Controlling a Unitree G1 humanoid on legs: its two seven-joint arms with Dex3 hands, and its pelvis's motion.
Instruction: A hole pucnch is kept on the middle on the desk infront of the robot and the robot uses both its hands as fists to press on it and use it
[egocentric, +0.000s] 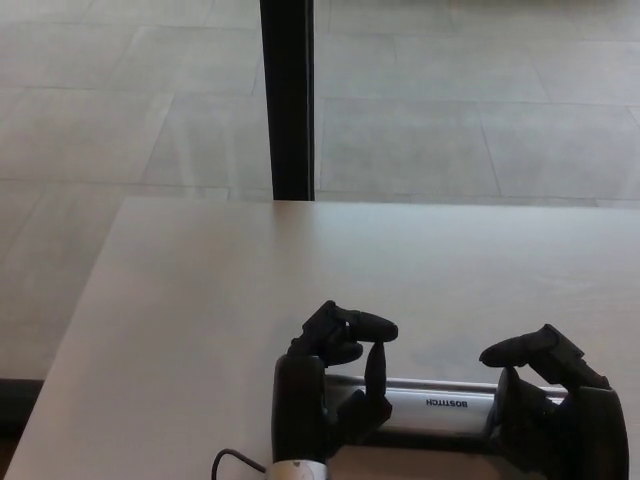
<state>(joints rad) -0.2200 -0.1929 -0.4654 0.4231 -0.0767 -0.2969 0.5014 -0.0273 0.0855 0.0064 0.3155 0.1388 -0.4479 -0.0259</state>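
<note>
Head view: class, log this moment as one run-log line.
left hand: fist on punch | right hand: fist on punch | desk

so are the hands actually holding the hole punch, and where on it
Neither grips it. The left hand and right hand sit curled as fists on top of the hole punch, one at each end of its silver bar.

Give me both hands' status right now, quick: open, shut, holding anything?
Left hand: shut into a fist, resting on the left end of the hole punch, not gripping it.
Right hand: fingers curled shut, at the punch's right end, holding nothing.
</note>
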